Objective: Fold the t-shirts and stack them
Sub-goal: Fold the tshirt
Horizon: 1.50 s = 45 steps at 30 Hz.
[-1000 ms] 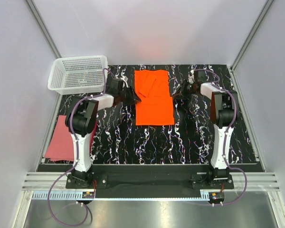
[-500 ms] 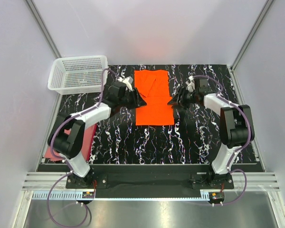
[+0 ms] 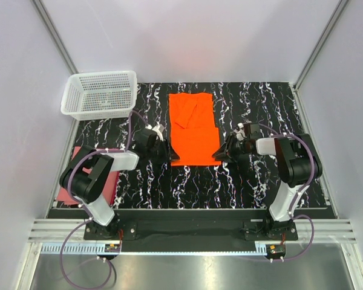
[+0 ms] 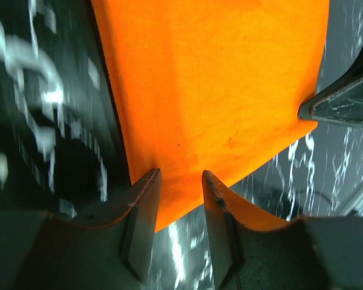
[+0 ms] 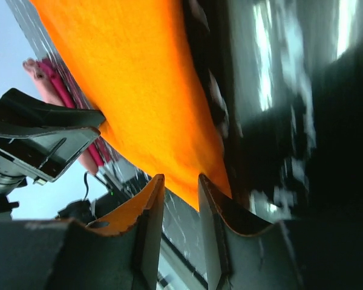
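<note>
The bright orange t-shirt [image 3: 195, 130] lies flat on the black marbled table, folded into a long strip with a sleeve turned in at its far end. My left gripper [image 3: 167, 158] is at its near left corner. In the left wrist view the gripper [image 4: 180, 178] is open and the shirt's near edge [image 4: 218, 90] lies between its tips. My right gripper [image 3: 218, 156] is at the near right corner, open, with the shirt's corner [image 5: 139, 103] between its tips [image 5: 180, 179]. The dusty pink-red t-shirt [image 3: 77, 178] lies at the table's left edge, partly hidden by the left arm.
A white mesh basket [image 3: 100, 94] stands at the far left corner of the table [image 3: 254, 181]. Grey walls close in the left, right and back. The pink-red shirt also shows in the right wrist view [image 5: 60, 90].
Both grippers have moved from the shirt's sides down toward me to its near corners. The orange shirt has shifted slightly nearer.
</note>
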Each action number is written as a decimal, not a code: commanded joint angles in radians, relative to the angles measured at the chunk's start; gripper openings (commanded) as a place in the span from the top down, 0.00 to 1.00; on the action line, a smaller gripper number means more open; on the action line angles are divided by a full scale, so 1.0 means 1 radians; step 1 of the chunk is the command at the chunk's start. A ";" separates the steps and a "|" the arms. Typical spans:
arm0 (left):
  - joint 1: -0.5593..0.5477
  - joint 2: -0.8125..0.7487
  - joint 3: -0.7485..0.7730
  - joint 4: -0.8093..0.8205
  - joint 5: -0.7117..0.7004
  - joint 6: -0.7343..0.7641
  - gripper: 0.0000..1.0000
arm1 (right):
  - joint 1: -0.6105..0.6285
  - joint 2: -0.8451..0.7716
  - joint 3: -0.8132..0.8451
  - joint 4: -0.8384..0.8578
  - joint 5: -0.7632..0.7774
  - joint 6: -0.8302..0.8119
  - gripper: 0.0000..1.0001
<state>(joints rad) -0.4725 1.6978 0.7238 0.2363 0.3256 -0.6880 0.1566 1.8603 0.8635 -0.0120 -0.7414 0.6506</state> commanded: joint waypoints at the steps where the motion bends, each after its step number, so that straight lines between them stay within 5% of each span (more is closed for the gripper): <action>1: -0.023 -0.065 -0.151 0.004 -0.019 -0.001 0.59 | 0.018 -0.065 -0.133 0.003 0.071 0.024 0.63; 8: -0.107 -0.347 -0.349 -0.044 -0.046 -0.050 0.56 | 0.050 -0.313 -0.424 0.038 0.088 0.046 0.61; 13: -0.120 -0.617 -0.380 -0.225 -0.095 -0.074 0.53 | 0.052 -0.499 -0.471 -0.088 0.094 0.055 0.55; 19: -0.132 -0.820 -0.461 -0.279 -0.154 -0.289 0.41 | 0.055 -0.780 -0.472 -0.253 0.243 0.187 0.40; 23: -0.173 -0.810 -0.497 -0.213 -0.155 -0.418 0.40 | 0.060 -0.874 -0.486 -0.296 0.359 0.231 0.39; 33: -0.178 -0.577 -0.379 -0.154 -0.102 -0.372 0.36 | 0.060 -0.708 -0.368 -0.308 0.382 0.084 0.27; 45: -0.333 -0.555 -0.495 -0.109 -0.129 -0.837 0.35 | 0.135 -0.883 -0.418 -0.489 0.485 0.270 0.26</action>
<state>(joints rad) -0.7742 1.1347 0.2562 0.1200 0.2119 -1.3666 0.2535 1.0286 0.4549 -0.4274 -0.3248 0.8619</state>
